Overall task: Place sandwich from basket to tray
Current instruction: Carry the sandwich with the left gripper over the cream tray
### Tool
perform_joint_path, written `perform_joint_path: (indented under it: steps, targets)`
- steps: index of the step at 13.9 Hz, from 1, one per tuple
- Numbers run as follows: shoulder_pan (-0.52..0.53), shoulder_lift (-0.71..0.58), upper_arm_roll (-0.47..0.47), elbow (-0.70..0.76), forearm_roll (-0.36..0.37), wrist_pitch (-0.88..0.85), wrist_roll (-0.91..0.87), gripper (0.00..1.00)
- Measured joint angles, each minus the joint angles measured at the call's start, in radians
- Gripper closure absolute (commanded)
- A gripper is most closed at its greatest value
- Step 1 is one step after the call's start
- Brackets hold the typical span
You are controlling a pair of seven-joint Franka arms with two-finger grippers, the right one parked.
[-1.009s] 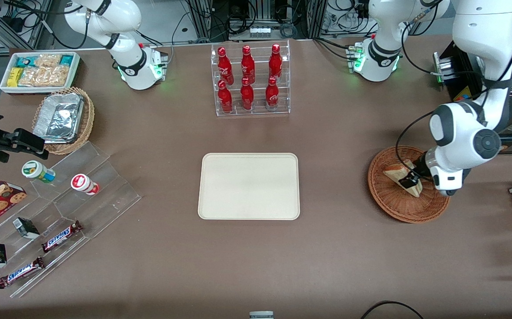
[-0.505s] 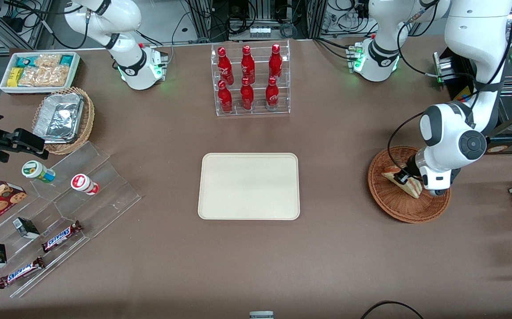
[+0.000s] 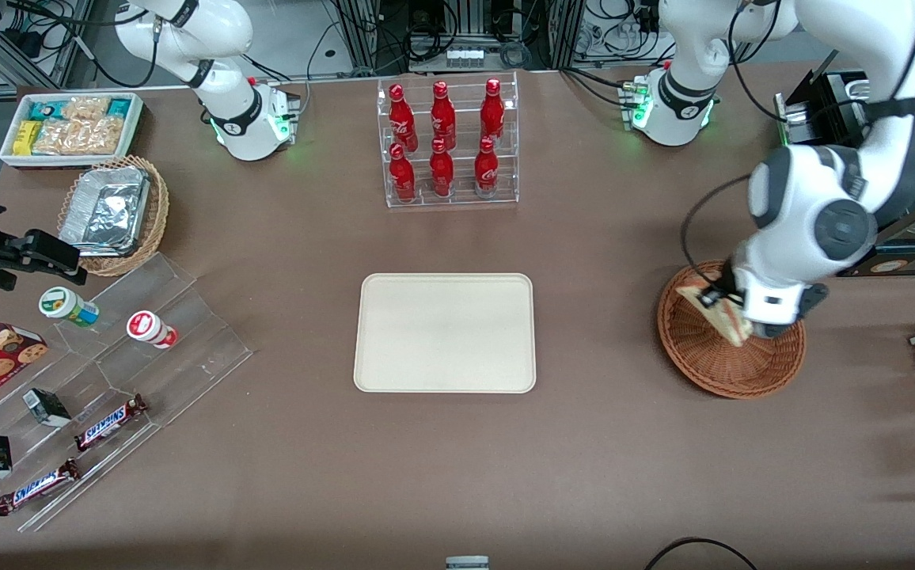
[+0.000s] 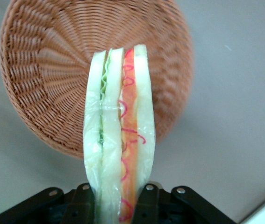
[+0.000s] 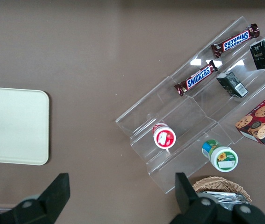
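Left arm reaches from its base down toward working arm's end of table, elbow high, forearm and wrist angled downward. Gripper [image 3: 723, 309] hangs at wrist tip, pointing down, above the basket [image 3: 703, 360] rim area, raised off it. Black fingers [image 4: 83, 205] clamp either side of the sandwich [image 4: 119, 135], pads pressing both outer bread faces, wedge sticking out past fingertips, lifted clear of the weave. Cable loops from forearm to wrist. Wrist housing white, dark joint cap facing front camera

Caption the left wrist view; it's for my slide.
Tool shut on the sandwich, lifted above the basket.
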Motion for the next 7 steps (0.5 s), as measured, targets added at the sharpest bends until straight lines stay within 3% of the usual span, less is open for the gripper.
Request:
perform_joint_path:
  steps: [3, 7]
  targets:
    - [-0.167, 0.059, -0.005, 0.075, 0.010, -0.009, -0.020, 0.78]
    - [-0.283, 0.188, -0.016, 0.176, -0.024, 0.054, -0.020, 0.78]
